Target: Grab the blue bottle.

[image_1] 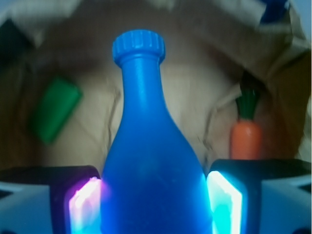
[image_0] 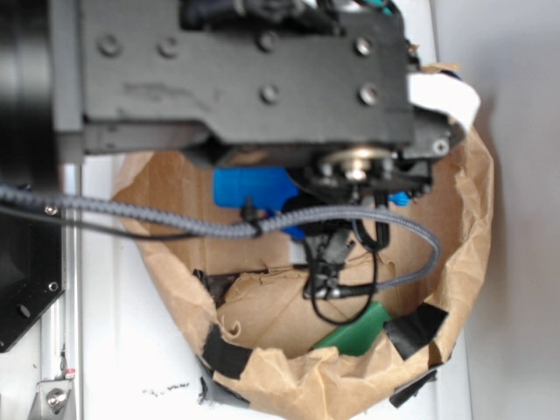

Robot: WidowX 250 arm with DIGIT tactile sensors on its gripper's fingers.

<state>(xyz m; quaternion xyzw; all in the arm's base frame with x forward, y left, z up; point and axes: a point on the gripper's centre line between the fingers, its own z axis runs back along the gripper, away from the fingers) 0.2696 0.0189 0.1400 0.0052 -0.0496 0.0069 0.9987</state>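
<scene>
Grasp step: claw (image_1: 153, 200) straddles the blue bottle (image_1: 146, 146), pads at both sides of its wide body, apparently touching; looks gripped, not confirmed. Bottle is off the floor of the brown paper bag (image_0: 455, 227). Next likely: keep lifting straight up. Carrot (image_1: 245, 136) right of bottle, green piece (image_1: 53, 109) left.

This looks like a robot test bench in a lab, not a home. I work over a white tabletop (image_0: 131, 350), inside a makeshift pen of crumpled brown paper (image_0: 306, 376) held together with black tape (image_0: 223, 350). A metal rail (image_0: 70, 262) runs beside my base. Around me lie plastic toys: a carrot (image_1: 246, 136) and a green piece (image_1: 53, 109).
</scene>
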